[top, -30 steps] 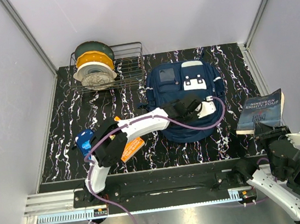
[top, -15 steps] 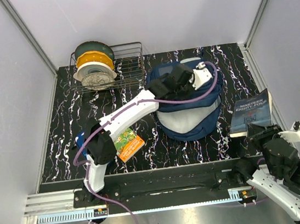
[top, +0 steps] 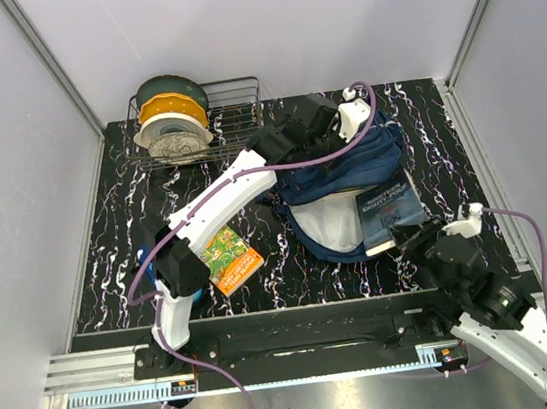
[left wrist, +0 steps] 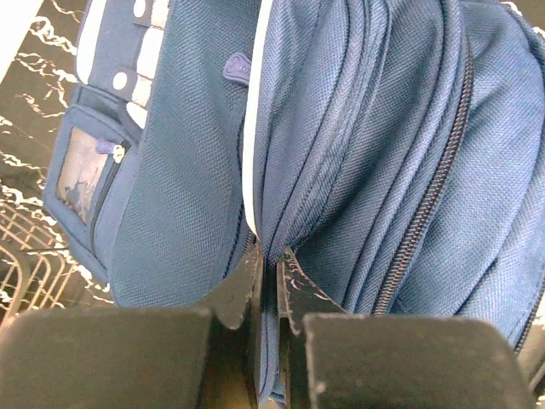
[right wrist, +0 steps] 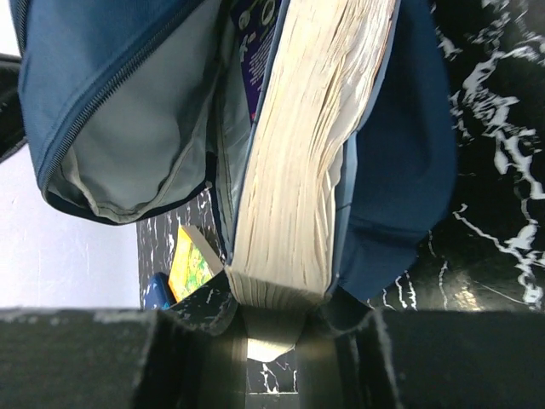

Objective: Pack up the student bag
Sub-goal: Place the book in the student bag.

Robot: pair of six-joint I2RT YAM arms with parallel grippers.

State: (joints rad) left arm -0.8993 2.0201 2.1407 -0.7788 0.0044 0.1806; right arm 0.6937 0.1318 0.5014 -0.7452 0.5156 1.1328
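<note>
Left gripper (left wrist: 271, 260) clenches a fold of the student bag (top: 387, 144), lying mid-way across the table (top: 116, 235), its flap now hauled back toward the wire rack (top: 239, 118); right gripper (right wrist: 272, 313) grasps the Nineteen Eighty-Four paperback (top: 385, 212), swung in from the right edge over the grey-lined mouth. Nothing blocks it; an orange booklet (top: 232, 258) waits left

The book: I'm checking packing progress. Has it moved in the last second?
Yes. Against the wire rack, the book has moved left, from the right edge of the table to over the student bag.
</note>
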